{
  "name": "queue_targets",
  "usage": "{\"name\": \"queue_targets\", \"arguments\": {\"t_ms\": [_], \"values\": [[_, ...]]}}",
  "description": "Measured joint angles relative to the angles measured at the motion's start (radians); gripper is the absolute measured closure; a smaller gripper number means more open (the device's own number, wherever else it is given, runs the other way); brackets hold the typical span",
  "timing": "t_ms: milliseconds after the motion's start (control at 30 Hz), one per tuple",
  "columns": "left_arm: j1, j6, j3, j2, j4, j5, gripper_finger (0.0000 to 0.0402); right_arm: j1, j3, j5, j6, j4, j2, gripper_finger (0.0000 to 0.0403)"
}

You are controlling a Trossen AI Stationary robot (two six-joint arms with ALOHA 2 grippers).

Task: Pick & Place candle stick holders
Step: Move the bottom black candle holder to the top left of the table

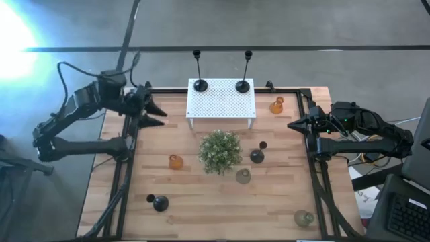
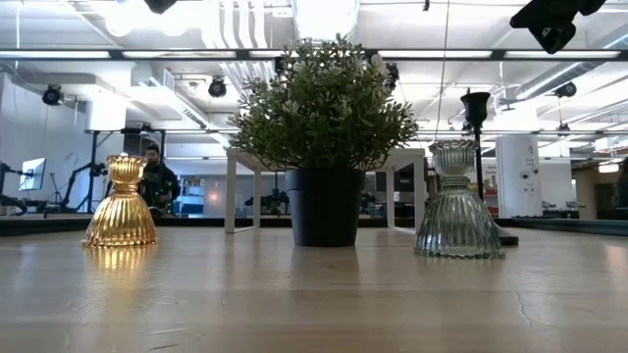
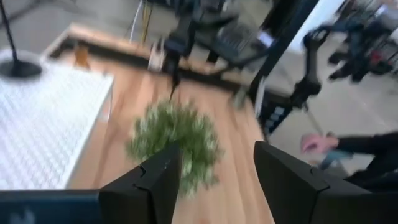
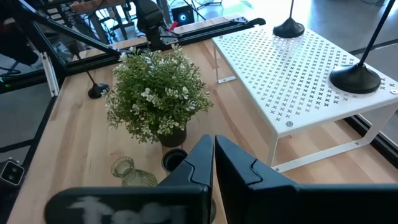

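Note:
Two tall thin black stems (image 1: pixel 200 85) (image 1: pixel 243 85) stand on their round bases on the white perforated stand (image 1: pixel 220 101). Small holders stand on the table: amber ones (image 1: pixel 277 105) (image 1: pixel 175 162), black ones (image 1: pixel 257 156) (image 1: pixel 160 203), and clear-grey ones (image 1: pixel 243 176) (image 1: pixel 304 218). My left gripper (image 1: pixel 158 111) is open and empty above the table's far left corner, left of the stand; its fingers show spread in the left wrist view (image 3: pixel 217 180). My right gripper (image 1: pixel 292 124) is shut and empty at the table's right edge; its fingers meet in the right wrist view (image 4: pixel 213 155).
A bushy green plant (image 1: pixel 220 151) in a dark pot stands mid-table, in front of the stand. Black frame rails (image 1: pixel 316 168) run along the table's left and right edges. A person's hand (image 3: pixel 317 144) shows beyond the table in the left wrist view.

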Motion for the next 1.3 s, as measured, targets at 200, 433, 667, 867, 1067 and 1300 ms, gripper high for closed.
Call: {"name": "queue_targets", "arguments": {"t_ms": [200, 433, 667, 867, 1067, 1300], "values": [[-0.117, -0.025, 0.0, 0.01, -0.168, -0.208, 0.0206, 0.0, 0.0, 0.0, 0.0, 0.0, 0.0, 0.039], [-0.216, -0.141, -0.015, 0.025, -0.305, -0.314, 0.0207, 0.0, 0.0, 0.0, 0.0, 0.0, 0.0, 0.039], [-0.291, -0.261, -0.089, 0.037, -0.336, -0.334, 0.0207, 0.0, 0.0, 0.0, 0.0, 0.0, 0.0, 0.039], [-0.39, -0.35, -0.136, 0.043, -0.408, -0.466, 0.0207, 0.0, 0.0, 0.0, 0.0, 0.0, 0.0, 0.039], [-0.464, -0.4, -0.186, 0.049, -0.394, -0.564, 0.0207, 0.0, 0.0, 0.0, 0.0, 0.0, 0.0, 0.039], [-0.475, -0.389, -0.287, 0.092, -0.334, -0.551, 0.0207, 0.0, 0.0, 0.0, 0.0, 0.0, 0.0, 0.039]]}}
